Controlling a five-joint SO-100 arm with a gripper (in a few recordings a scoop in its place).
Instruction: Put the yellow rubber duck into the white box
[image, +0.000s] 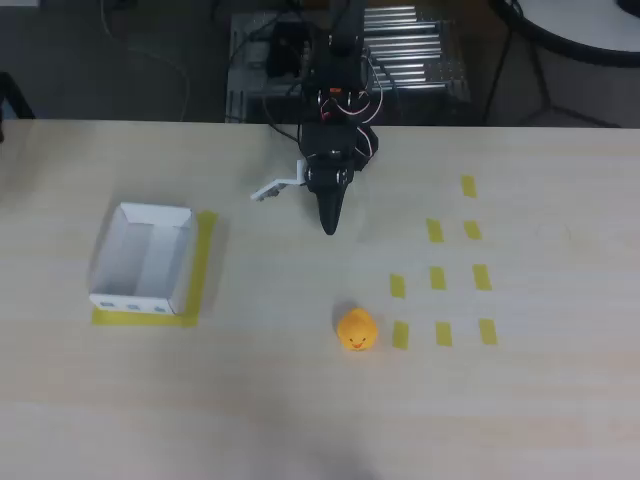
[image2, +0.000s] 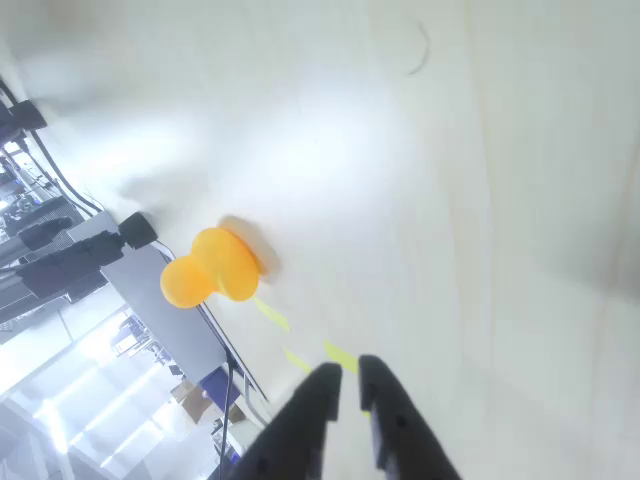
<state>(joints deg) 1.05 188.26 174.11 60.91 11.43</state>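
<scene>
The yellow rubber duck sits on the pale wooden table, right of centre and near the front in the overhead view. In the wrist view the duck lies ahead and to the left of the fingertips, well apart from them. The white box stands open at the left on a yellow tape patch, with nothing visible inside. My black gripper points down the picture from the table's far edge, about a hand's length above the duck. In the wrist view the gripper has its two dark fingers nearly touching, holding nothing.
Several flat yellow tape squares are stuck on the table to the right of the duck. A small white plate juts out left of the wrist. Cables and metal equipment sit beyond the far table edge.
</scene>
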